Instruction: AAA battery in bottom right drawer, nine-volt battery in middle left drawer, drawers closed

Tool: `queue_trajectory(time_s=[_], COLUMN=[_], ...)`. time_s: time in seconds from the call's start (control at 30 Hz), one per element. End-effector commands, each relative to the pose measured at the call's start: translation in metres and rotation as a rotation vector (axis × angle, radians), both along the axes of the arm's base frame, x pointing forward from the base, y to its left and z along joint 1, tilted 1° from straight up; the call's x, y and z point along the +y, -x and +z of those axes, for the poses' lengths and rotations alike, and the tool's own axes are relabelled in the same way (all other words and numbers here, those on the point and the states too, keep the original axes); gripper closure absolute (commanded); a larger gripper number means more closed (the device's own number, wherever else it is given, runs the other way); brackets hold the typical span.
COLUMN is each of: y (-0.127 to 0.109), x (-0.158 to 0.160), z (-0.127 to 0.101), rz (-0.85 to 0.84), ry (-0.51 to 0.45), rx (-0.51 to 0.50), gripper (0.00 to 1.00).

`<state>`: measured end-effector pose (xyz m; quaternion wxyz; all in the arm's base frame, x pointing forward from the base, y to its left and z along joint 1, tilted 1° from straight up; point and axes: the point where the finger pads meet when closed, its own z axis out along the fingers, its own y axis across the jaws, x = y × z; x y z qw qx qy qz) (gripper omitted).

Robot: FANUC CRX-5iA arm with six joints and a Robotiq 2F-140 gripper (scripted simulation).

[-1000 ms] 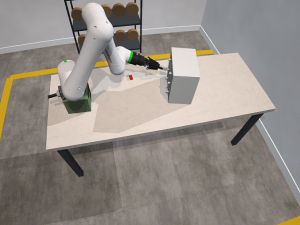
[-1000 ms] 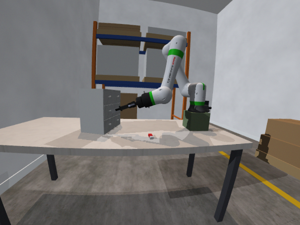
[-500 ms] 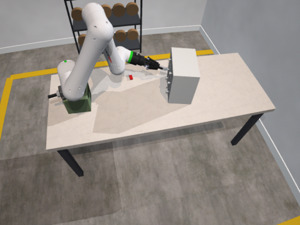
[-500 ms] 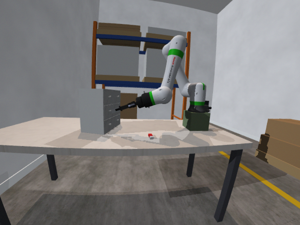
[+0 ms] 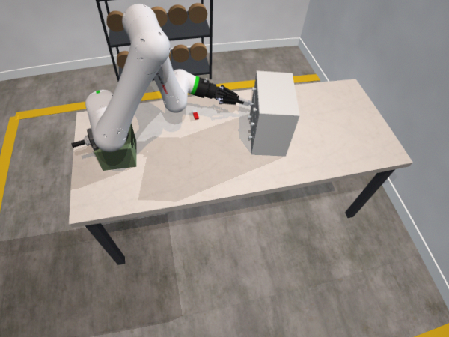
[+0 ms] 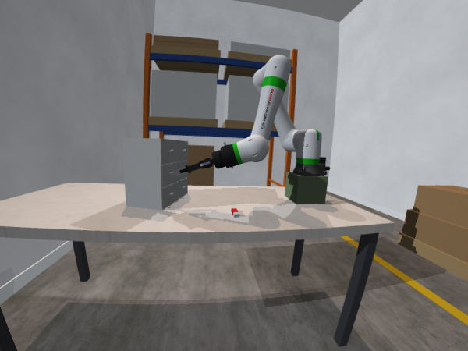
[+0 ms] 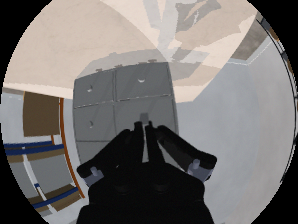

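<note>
The small grey chest (image 5: 275, 93) (image 6: 142, 171) (image 7: 127, 103) stands upright on the table (image 5: 337, 123) (image 6: 58, 210), with its drawer fronts facing the arm. All drawers look pushed in. My gripper (image 5: 248, 102) (image 6: 182, 170) (image 7: 144, 119) is shut on a small grey-white thing. It points level at the chest's front, at the left drawer of the middle row. I cannot tell whether it touches the front. A small red and white block (image 5: 195, 115) (image 6: 235, 211) lies on the table between the arm's base and the chest. I see no AAA battery in any view, unless it is the thing in my gripper.
The arm's green pedestal (image 5: 116, 155) (image 6: 306, 189) stands at the table's end. A dark shelf with round wooden discs (image 5: 187, 37) stands behind the table. An orange and blue rack (image 6: 187, 62) and stacked cardboard boxes (image 6: 441, 218) stand on the floor.
</note>
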<state>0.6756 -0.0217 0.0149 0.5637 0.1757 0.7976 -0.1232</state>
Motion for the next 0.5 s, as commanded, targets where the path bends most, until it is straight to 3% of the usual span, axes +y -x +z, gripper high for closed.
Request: queue_trajectory(time_s=[0.0,0.27,0.47], y=[0.000,0.001,0.018], x=[0.000,0.001,0.008], z=[0.000,0.000,0.000], rz=[0.000,0.000,0.000], ry=[0.000,0.000,0.000], rx=[0.000,0.000,0.000], gripper=[1.00,1.00,1.00])
